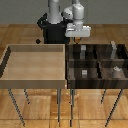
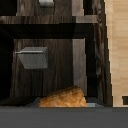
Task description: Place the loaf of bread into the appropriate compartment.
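The loaf of bread (image 2: pixel 61 97) is showing in the wrist view as an orange-brown lump with a rough crust, lying directly at the gripper (image 2: pixel 62 102), above the dark-brown striped bin (image 2: pixel 85 60). The fingers themselves are not visible clearly, so whether they are clamping the loaf cannot be told. In the same view a grey cube (image 2: pixel 34 57) is sitting in a cell beyond the loaf, apart from it.

In the exterior view the gripper (image 1: pixel 78 36) is hanging over the far edge of the four-cell bin (image 1: pixel 95 62), on the side nearest the light wooden tray (image 1: pixel 35 75). The loaf shows there as a small patch just under the gripper. The Panda arm (image 1: pixel 75 15) is reaching down from its dark base (image 1: pixel 50 30), with the white wrist pointing roughly downward. A small low grey cube (image 1: pixel 84 72) is occupying the near cell beside the tray.
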### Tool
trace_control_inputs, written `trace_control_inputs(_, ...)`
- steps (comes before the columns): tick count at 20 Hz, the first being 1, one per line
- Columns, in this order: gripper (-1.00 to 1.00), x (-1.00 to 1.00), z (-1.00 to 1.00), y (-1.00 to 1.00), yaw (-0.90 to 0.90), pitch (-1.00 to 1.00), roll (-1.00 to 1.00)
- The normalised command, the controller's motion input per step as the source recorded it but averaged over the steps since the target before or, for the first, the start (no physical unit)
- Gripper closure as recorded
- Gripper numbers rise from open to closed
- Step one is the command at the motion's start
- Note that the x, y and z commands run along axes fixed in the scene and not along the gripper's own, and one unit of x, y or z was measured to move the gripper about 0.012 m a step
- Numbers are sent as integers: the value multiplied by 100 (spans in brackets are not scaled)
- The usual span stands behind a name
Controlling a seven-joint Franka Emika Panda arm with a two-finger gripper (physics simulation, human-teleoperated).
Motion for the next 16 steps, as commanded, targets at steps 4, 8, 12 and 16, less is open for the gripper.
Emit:
trace_control_inputs(4, 100, 75, 0, 0, 0, 0, 0)
trace_control_inputs(8, 100, 75, 0, 0, 0, 0, 0)
trace_control_inputs(12, 100, 100, 0, 0, 0, 0, 0)
trace_control_inputs(16, 100, 100, 0, 0, 0, 0, 0)
